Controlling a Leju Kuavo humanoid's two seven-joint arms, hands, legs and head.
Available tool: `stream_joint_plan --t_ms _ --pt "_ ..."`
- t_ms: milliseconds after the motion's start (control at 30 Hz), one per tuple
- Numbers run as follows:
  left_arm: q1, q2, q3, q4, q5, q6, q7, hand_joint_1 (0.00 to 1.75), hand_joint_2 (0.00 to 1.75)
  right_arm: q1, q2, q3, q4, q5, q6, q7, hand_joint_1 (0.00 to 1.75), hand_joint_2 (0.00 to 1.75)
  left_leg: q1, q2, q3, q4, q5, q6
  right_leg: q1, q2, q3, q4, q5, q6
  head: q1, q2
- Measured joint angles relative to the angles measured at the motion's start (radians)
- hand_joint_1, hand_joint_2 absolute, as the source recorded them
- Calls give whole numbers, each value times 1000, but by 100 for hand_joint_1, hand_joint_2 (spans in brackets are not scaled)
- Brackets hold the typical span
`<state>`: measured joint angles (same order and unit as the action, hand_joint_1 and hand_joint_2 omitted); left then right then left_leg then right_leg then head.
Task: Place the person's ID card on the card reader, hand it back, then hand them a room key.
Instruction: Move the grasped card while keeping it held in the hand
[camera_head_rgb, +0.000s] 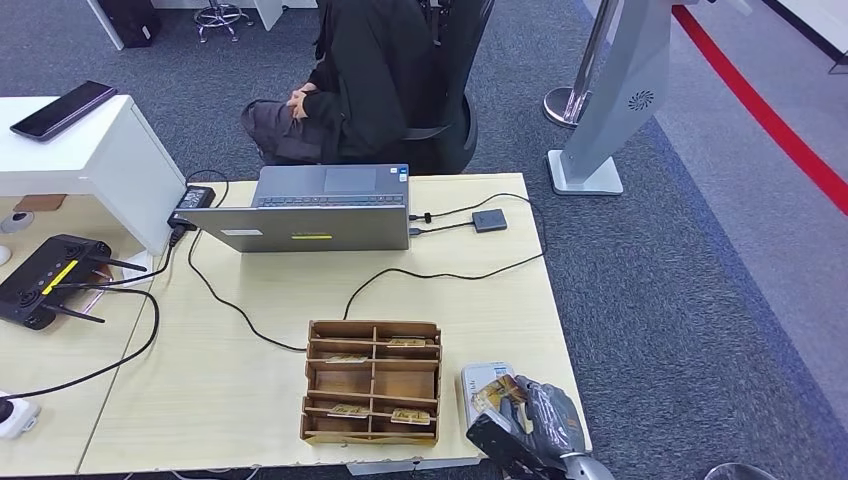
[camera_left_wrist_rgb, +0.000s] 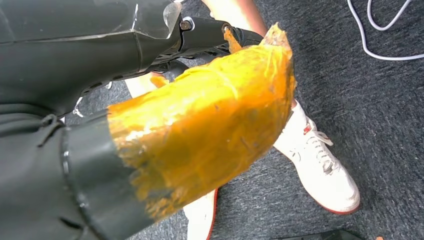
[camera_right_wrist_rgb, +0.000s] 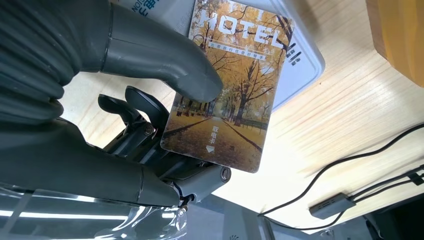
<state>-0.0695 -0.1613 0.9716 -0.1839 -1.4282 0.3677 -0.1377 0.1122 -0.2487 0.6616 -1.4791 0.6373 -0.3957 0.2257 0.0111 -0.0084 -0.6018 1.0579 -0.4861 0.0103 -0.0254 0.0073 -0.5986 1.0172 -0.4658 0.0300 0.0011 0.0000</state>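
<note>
Right hand (camera_head_rgb: 535, 420) at the near right corner of the light wooden table (camera_head_rgb: 480, 300), thumb and fingers pinching a hotel key card (camera_head_rgb: 497, 392). Right wrist view: thick grey thumb (camera_right_wrist_rgb: 165, 65) presses the printed face of the card, which shows an autumn tree avenue and the word HOTEL; darker fingers (camera_right_wrist_rgb: 145, 107) sit behind it. Card is tilted and held above the white card reader (camera_right_wrist_rgb: 295, 55), which lies flat on the table; whether card and reader touch cannot be told. Wooden card organizer (camera_head_rgb: 372, 381) stands just left of the reader, divided into compartments, several of which hold similar cards. Grey laptop (camera_head_rgb: 310, 208) sits at the far side of the table, lid toward the robot, cables running from it across the tabletop to a small dark hub (camera_head_rgb: 489, 220). Person in dark clothing (camera_head_rgb: 365, 80) is seated beyond the laptop, hands in lap. Left hand (camera_left_wrist_rgb: 200, 125): left wrist view looks down at dark carpet and a white shoe (camera_left_wrist_rgb: 320, 160); the hand is wrapped in orange tape and nothing is seen in it, but whether its fingers are apart or curled cannot be told.
</note>
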Motion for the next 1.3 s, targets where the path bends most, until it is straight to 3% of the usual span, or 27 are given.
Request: stream_joint_plan --t_ms 767,1300 --pt "0 0 0 0 -3 0 0 0 0 -7 7 1 9 7 1 10 175 175 0 0 2 0 0 0 0 0 2 0 0 0 0 0" --pt "1 0 0 0 16 0 -1 0 0 17 8 -7 -56 52 -74 -55 175 175 0 0 1 0 0 0 0 0 0 0 0 0 0 0"
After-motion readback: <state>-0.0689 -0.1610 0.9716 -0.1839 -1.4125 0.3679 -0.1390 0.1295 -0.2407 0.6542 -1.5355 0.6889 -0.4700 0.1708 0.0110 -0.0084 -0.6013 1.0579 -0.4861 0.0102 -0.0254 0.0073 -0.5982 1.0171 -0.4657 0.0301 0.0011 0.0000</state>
